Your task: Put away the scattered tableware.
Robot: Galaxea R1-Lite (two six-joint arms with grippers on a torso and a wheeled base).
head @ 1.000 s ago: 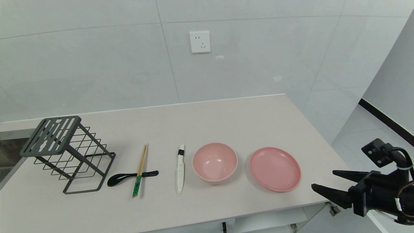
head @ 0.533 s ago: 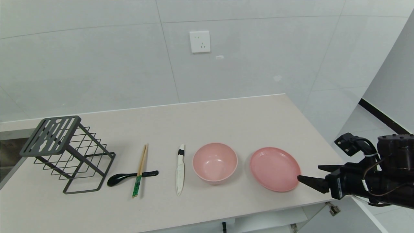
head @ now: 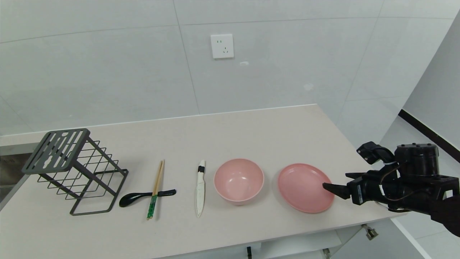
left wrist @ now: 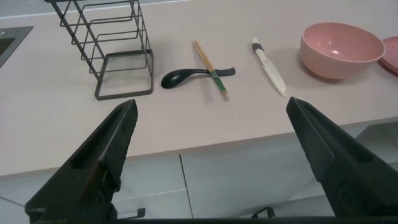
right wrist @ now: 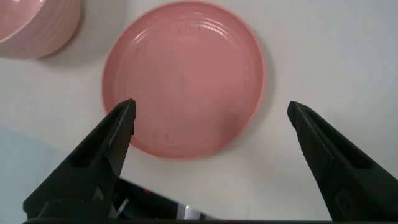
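A pink plate (head: 305, 187) (right wrist: 183, 78) lies at the right end of the counter, with a pink bowl (head: 239, 180) (left wrist: 342, 50) to its left. Further left are a white knife (head: 200, 189) (left wrist: 268, 59), wooden chopsticks (head: 155, 189) (left wrist: 210, 66) crossing a black spoon (head: 143, 196) (left wrist: 186, 76), and a dark wire rack (head: 72, 169) (left wrist: 106, 37). My right gripper (head: 335, 180) (right wrist: 211, 109) is open just above the plate's right rim, with nothing in it. My left gripper (left wrist: 210, 106) is open and empty, in front of the counter's near edge.
The counter (head: 251, 136) ends just right of the plate and drops to the floor. A tiled wall with a socket (head: 222, 46) stands behind. A sink edge (left wrist: 12, 37) lies left of the rack. Bare countertop stretches behind the tableware.
My right gripper has come down and moved left from beyond the counter's right edge to the plate's right rim. The tableware has not moved.
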